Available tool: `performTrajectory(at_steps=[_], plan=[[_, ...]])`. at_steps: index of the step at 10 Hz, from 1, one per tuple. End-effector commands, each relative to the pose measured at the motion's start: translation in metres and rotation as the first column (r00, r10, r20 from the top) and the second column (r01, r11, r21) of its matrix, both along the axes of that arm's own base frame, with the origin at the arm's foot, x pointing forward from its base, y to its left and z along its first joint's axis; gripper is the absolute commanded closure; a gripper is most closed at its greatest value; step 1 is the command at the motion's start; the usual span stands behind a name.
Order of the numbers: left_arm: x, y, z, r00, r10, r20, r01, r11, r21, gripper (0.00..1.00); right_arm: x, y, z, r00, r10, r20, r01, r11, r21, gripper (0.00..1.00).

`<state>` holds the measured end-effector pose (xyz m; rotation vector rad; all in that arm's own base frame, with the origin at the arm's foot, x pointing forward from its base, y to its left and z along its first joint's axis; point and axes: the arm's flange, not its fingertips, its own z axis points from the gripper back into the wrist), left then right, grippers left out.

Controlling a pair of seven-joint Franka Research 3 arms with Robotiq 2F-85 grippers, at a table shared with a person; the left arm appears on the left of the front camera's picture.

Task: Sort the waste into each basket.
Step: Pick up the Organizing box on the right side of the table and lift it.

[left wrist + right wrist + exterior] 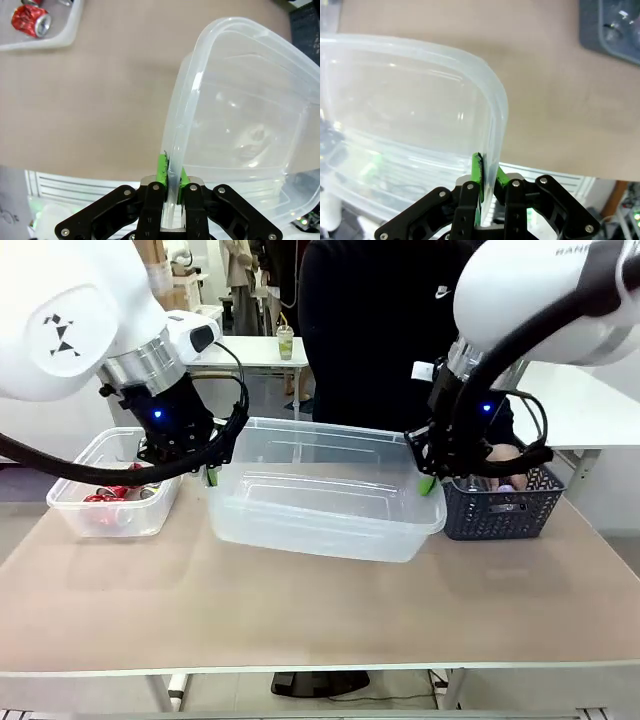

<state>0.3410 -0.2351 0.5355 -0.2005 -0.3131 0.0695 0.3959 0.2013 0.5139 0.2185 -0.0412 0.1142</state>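
Faintly, "RAN" marks the right arm [530,285], its pincer [428,482] clamping tub [320,510].

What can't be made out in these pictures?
- Front view: what lies in the dark blue basket; its lattice wall and the right arm hide it.
- Front view: the count of red cans in the small tub; the left gripper covers part.
- Right wrist view: the same basket, cut off by the corner, contents blurred.

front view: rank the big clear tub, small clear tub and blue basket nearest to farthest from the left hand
1. big clear tub, middle, rim clamped in the left hand
2. small clear tub holding red cans, just to its left
3. dark blue basket, far right
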Motion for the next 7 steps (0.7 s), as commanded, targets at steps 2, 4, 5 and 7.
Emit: performTrajectory(at_steps=[2,4,5,7], plan=[[0.002,0.022,-0.020,0.996,-0.050,0.073,0.048,0.998,0.028,0.94,0.007,0.019,0.001,0.985,-0.142,-0.096,0.141,0.990,-0.021,0.95],[-0.006,0.028,-0.025,0.996,-0.067,0.059,0.066,0.998,0.015,0.94,0.015,0.016,-0.004,0.984,-0.159,-0.082,0.150,0.983,-0.105,0.95],[-0.012,0.027,-0.029,0.998,-0.061,0.019,0.060,0.998,0.036,0.94,0.023,0.017,-0.006,0.990,-0.143,0.000,0.141,0.979,-0.147,0.95],[-0.002,0.013,-0.021,0.997,-0.065,0.038,0.064,0.998,0.026,0.94,0.011,0.016,-0.013,0.986,-0.152,-0.070,0.150,0.988,-0.036,0.95]])
